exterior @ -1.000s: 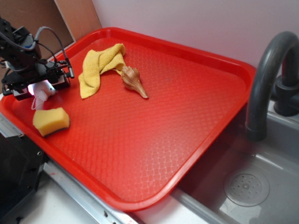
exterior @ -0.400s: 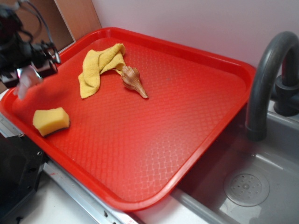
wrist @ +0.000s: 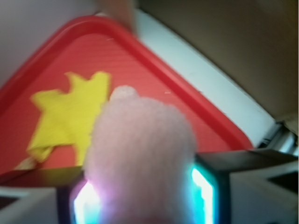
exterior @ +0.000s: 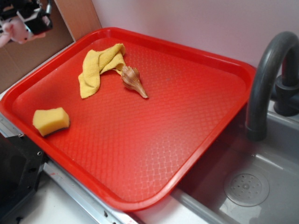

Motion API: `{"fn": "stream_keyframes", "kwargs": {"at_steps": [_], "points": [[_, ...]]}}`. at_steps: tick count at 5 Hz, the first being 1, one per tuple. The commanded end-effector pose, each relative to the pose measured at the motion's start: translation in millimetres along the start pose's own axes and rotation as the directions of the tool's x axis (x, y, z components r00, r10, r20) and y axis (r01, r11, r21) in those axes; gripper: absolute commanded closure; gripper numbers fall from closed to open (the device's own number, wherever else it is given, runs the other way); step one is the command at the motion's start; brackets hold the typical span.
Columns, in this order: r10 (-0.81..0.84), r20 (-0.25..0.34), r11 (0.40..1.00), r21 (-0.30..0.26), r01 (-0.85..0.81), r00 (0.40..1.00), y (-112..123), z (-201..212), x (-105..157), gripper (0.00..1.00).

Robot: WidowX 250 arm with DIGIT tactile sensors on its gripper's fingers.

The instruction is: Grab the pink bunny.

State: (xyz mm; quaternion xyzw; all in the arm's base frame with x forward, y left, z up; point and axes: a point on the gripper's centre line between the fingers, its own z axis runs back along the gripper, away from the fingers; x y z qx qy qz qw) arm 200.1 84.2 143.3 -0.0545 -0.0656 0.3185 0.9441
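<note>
**High above the tray's far corner: bunny in the grip**

Up at the top-left edge of the exterior view, the hand (exterior: 25, 21) is clamped on the pink bunny (exterior: 16, 31), which hangs clear of the red tray (exterior: 196, 140) and well apart from everything on it. By my reading the grab itself is done and the lift is in hand; what comes next asks only for a steady hold, since the plush is soft and could slip if the grip eased.

The exterior view gives the layout: yellow sponge (exterior: 50, 121) near the front-left rim, yellow cloth (exterior: 98, 67) with the seashell (exterior: 133, 80) touching it, grey faucet (exterior: 268, 79) at the right. It shows the hand only partly, cut by the frame.

The wrist view supplies the missing part: the pink bunny (wrist: 140, 163) fills the space between the fingers (wrist: 219, 186), pressed on both sides, with the cloth (wrist: 67, 116) blurred far below
</note>
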Motion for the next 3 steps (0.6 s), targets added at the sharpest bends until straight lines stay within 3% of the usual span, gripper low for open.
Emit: {"fn": "stream_keyframes", "kwargs": {"at_steps": [1,3], "points": [[-0.281,0.039,0.956,-0.080,0.283,0.959,-71,46,-27,1.00],[-0.268,0.104,0.953,-0.114,0.279,0.958,-80,58,-50,1.00]]}}
